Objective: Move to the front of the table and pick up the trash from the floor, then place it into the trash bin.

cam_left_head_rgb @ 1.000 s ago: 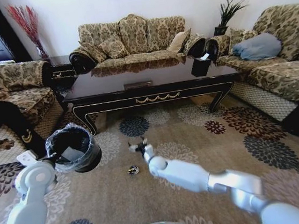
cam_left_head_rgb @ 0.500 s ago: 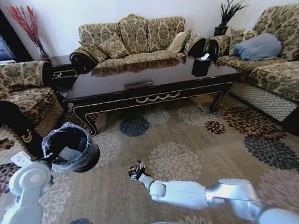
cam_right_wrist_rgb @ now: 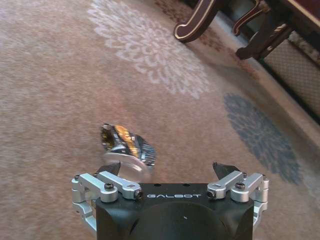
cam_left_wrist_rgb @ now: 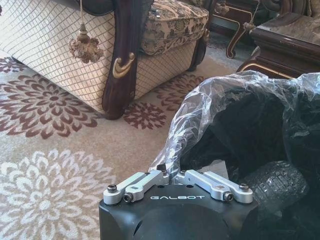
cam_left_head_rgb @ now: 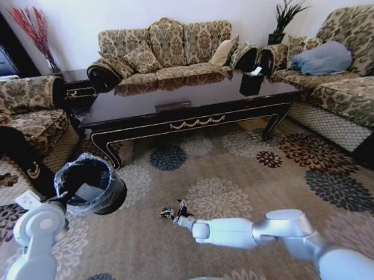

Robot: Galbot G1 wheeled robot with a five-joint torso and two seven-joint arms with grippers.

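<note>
The trash is a small dark shiny wad [cam_left_head_rgb: 166, 213] [cam_right_wrist_rgb: 127, 145] lying on the patterned carpet. My right gripper [cam_left_head_rgb: 176, 215] [cam_right_wrist_rgb: 167, 168] is low over the floor and open, and the wad sits just in front of one of its fingertips [cam_right_wrist_rgb: 113, 167], off to that side of the gap. At the left, my left gripper [cam_left_head_rgb: 60, 203] [cam_left_wrist_rgb: 169, 173] is shut on the rim and plastic liner of the black trash bin [cam_left_head_rgb: 92, 184] [cam_left_wrist_rgb: 250, 125] and holds it. A white paper piece [cam_left_head_rgb: 88, 191] lies inside the bin. The dark table [cam_left_head_rgb: 191, 121] stands beyond.
Floral sofas ring the carpet: one behind the table [cam_left_head_rgb: 166, 48], one at the left [cam_left_head_rgb: 8, 113] [cam_left_wrist_rgb: 75, 45], one at the right [cam_left_head_rgb: 347, 61]. A black tissue box [cam_left_head_rgb: 251, 80] sits on the table's right end. A curved table leg [cam_right_wrist_rgb: 197, 25] lies ahead of the right gripper.
My right arm has drawn back and dropped from beyond the wad to floor level beside it. The left arm with the bin has shifted only slightly.
</note>
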